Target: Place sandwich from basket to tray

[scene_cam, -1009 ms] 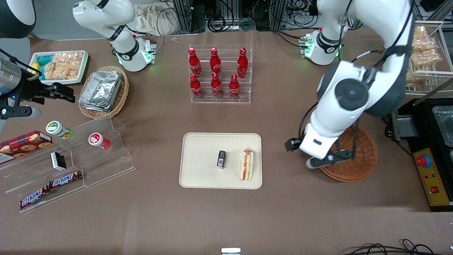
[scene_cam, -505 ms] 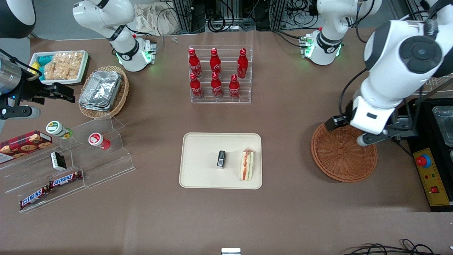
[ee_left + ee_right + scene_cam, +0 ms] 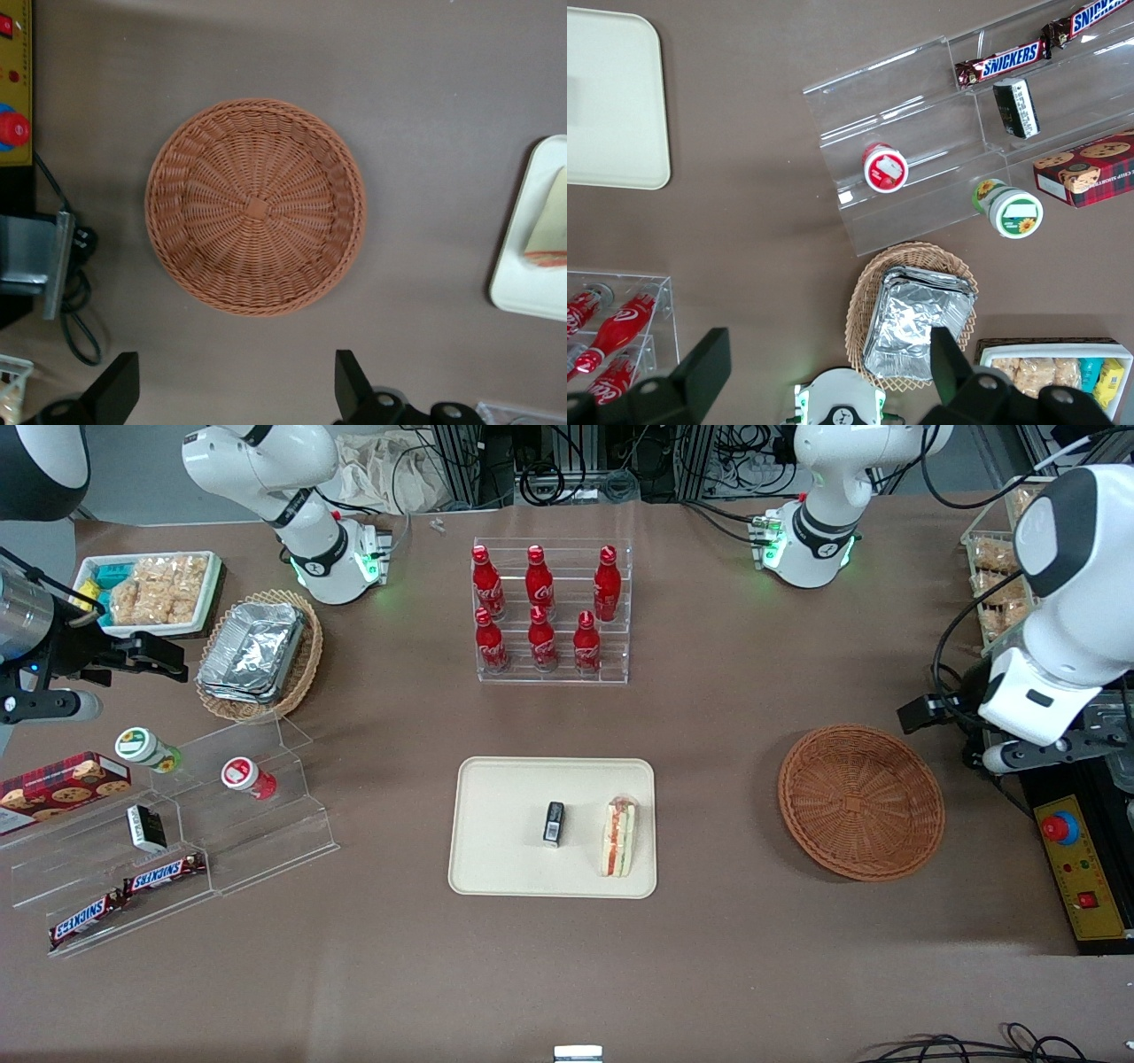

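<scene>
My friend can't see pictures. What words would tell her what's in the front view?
A sandwich lies on a cream tray beside a small black packet, mid-table. The round wicker basket toward the working arm's end holds nothing, and the open gripper hangs past its rim. Red bottles stand in a clear rack farther from the camera.

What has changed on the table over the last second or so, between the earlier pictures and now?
The working arm has drawn away from over the basket toward its own end of the table, so the whole basket now shows, with nothing in it. Its gripper is open, holds nothing and hangs high above the table beside the basket. The sandwich and the small black packet lie on the tray as before.
</scene>
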